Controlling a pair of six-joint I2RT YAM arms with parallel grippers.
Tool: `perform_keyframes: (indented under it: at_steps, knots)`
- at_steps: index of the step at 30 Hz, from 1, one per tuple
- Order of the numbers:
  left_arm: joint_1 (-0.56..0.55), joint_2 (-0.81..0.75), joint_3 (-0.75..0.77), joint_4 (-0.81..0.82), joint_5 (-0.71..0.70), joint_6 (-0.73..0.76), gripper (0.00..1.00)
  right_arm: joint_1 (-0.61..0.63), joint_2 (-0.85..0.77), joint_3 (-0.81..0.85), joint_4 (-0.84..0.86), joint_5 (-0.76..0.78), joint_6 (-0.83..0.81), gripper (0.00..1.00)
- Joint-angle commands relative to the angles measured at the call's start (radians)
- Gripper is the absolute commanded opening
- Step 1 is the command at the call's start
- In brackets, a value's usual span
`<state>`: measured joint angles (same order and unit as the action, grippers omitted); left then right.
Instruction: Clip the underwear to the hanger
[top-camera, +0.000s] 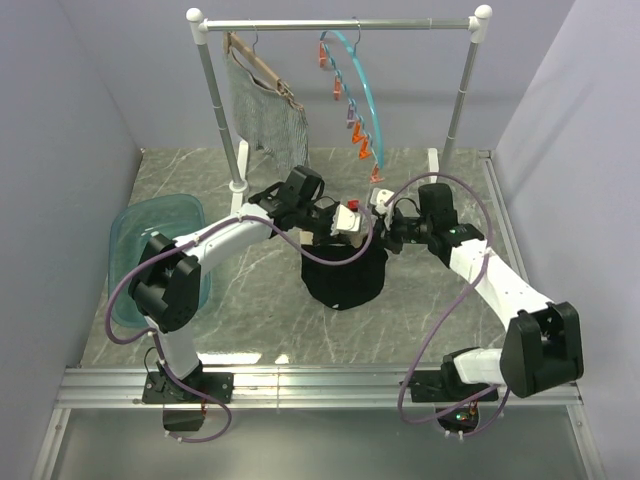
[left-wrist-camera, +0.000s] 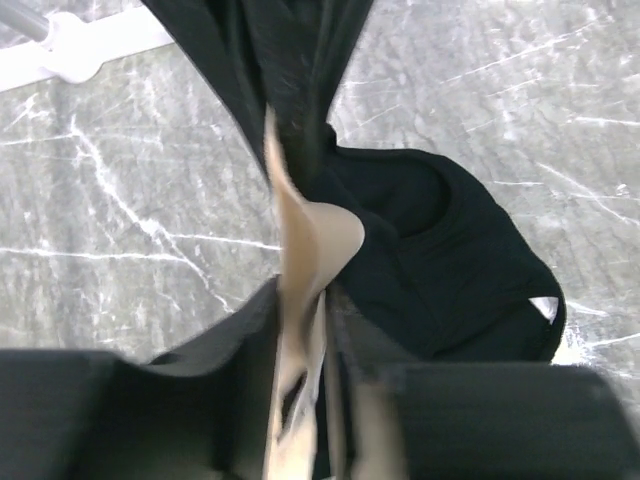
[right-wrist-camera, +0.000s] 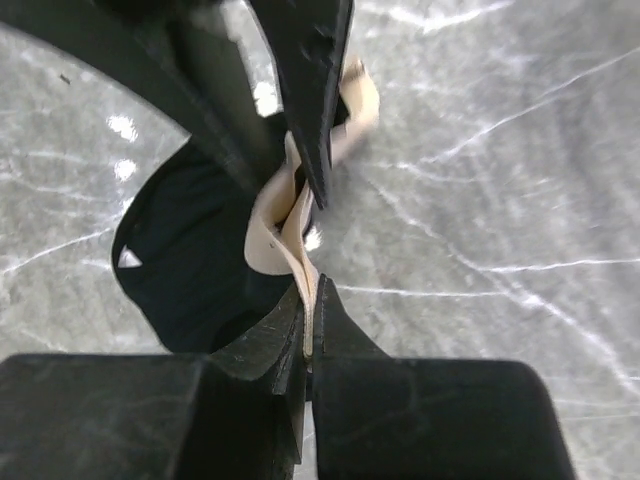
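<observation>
Above the middle of the worktop I have the underwear raised between my two grippers. Its black body hangs down below them; whether the lower edge touches the marble I cannot tell.

My right gripper is pinched fully closed on the pale waistband, right at the fingertips, so the edge stands free beyond my hold. My left gripper has the same band running between its fingers just beside the right one. Its jaws look a little parted, but the view is blurred and I cannot tell whether it is gripping.

I judge the reason for two holds so close together is to present a short, firm stretch of band that a clip can bite.

The hanger hangs by its hook from the rail behind and above, apart from the garment. Its orange and purple clips run down the teal hoop, and the lowest is nearest my right gripper. The band has yet to reach any clip. If only the right side holds, the band may twist as it rises.
</observation>
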<state>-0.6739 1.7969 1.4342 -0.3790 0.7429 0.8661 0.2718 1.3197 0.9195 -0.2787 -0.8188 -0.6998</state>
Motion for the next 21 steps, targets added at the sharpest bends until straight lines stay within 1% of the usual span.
perform_keyframes:
  at_steps: [1, 4, 5, 8, 11, 14, 15, 17, 19, 20, 21]
  knots:
    - [-0.003, -0.056, -0.014, 0.014, 0.076, -0.013, 0.32, 0.006, -0.077, -0.008, 0.084, -0.006, 0.014, 0.0]
    - [-0.001, -0.054, -0.017, 0.012, 0.095, -0.018, 0.4, 0.007, -0.092, -0.004, 0.053, -0.017, -0.01, 0.0]
    - [0.0, -0.053, -0.017, 0.014, 0.098, -0.022, 0.41, 0.006, -0.096, -0.002, 0.043, -0.02, -0.024, 0.0]
    - [0.002, -0.044, -0.008, 0.023, 0.104, -0.033, 0.4, 0.006, -0.108, -0.004, 0.023, -0.023, -0.041, 0.0]
    - [0.01, -0.031, 0.008, 0.015, 0.122, -0.05, 0.35, 0.004, -0.122, -0.01, 0.022, -0.023, -0.035, 0.0]
    - [0.022, -0.022, 0.015, 0.026, 0.148, -0.09, 0.24, 0.004, -0.131, -0.014, 0.035, -0.025, -0.015, 0.0]
    - [0.023, -0.021, 0.017, 0.026, 0.154, -0.099, 0.15, 0.004, -0.132, -0.016, 0.038, -0.025, -0.012, 0.0]
    - [0.033, -0.024, 0.019, 0.032, 0.17, -0.114, 0.06, 0.0, -0.135, -0.021, 0.044, -0.029, -0.009, 0.0]
    - [0.042, -0.025, 0.019, 0.037, 0.176, -0.133, 0.01, -0.014, -0.139, -0.022, 0.042, -0.036, -0.004, 0.0]
    - [0.043, -0.024, 0.023, 0.037, 0.173, -0.137, 0.0, -0.02, -0.137, -0.022, 0.044, -0.039, 0.0, 0.02]
    - [0.045, -0.024, 0.026, 0.04, 0.17, -0.145, 0.0, -0.029, -0.135, -0.019, 0.042, -0.048, 0.006, 0.11]
